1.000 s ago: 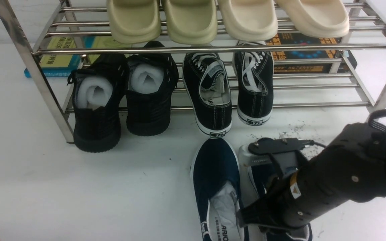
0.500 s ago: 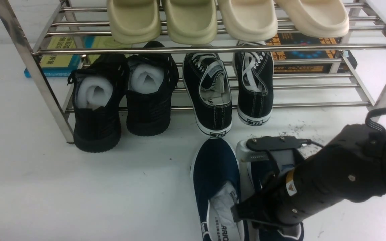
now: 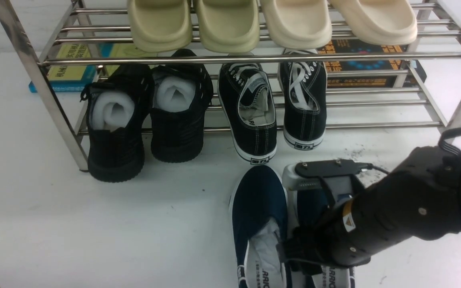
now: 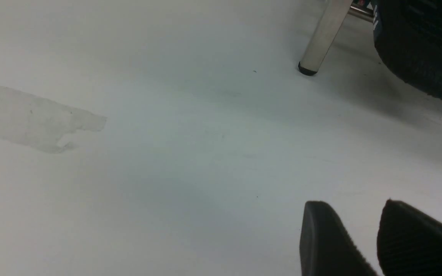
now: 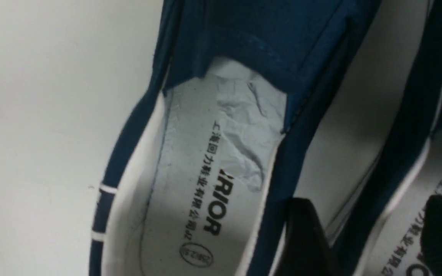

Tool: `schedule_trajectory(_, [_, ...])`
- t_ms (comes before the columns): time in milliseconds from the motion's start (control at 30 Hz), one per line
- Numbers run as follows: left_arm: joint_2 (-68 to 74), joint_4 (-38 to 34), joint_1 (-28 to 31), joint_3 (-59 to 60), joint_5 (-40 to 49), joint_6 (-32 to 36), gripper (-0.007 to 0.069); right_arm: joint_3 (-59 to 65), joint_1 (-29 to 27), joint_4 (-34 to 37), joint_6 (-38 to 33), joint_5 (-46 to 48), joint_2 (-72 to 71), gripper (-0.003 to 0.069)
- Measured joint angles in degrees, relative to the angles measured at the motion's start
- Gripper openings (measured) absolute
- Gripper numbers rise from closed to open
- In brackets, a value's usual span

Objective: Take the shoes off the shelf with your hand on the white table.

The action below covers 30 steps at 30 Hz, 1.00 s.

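While the right gripper (image 5: 374,234) hangs low over the navy shoes (image 3: 258,200), its fingers (image 5: 305,237) stand wide apart. One sits over the gap between the pair and the other over the printed insole of the right-hand shoe, with that shoe's inner wall between them and no pinch on it. Both shoes lie on the white table (image 3: 94,224), off the shelf (image 3: 230,59), side by side with their toes pointing toward it. The left one's toe is just beside the heel of the black lace-up sneakers (image 3: 254,120) on the lower tier. All-black shoes (image 3: 114,136) fill that tier's left end, and cream slides (image 3: 230,24) line the top. The left gripper (image 4: 353,222) is low over bare table near a leg of the shelf, its fingers a little apart and holding nothing
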Motion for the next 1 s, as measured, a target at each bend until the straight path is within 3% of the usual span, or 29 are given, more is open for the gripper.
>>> schedule_trajectory(167, [0.0, 0.0, 0.0, 0.0, 0.0, 0.0, 0.0242, -1.06, 0.0, 0.11, -4.16, 4.85, -5.96, 0.0471])
schedule_trajectory(333, [0.0, 0.0, 0.0, 0.0, 0.0, 0.0, 0.0242, -3.56, 0.0, -0.85, -7.93, 11.35, -14.21, 0.0435])
schedule_trajectory(567, [0.0, 0.0, 0.0, 0.0, 0.0, 0.0, 0.0242, -6.41, 0.0, -7.16, -10.18, 22.38, -30.51, 0.0235])
schedule_trajectory(667, [0.0, 0.0, 0.0, 0.0, 0.0, 0.0, 0.0242, -6.41, 0.0, -12.58, -10.18, 28.9, -40.44, 0.0087])
schedule_trajectory(733, [0.0, 0.0, 0.0, 0.0, 0.0, 0.0, 0.0242, -6.41, 0.0, -14.99, -10.18, 31.01, -44.62, 0.0035])
schedule_trajectory(833, [0.0, 0.0, 0.0, 0.0, 0.0, 0.0, 0.0242, -5.34, 0.0, -17.9, -10.18, 32.13, -52.27, -0.0013])
schedule_trajectory(1000, [0.0, 0.0, 0.0, 0.0, 0.0, 0.0, 0.0242, 3.95, 0.0, -18.79, -10.18, 26.09, -65.83, -0.0015])
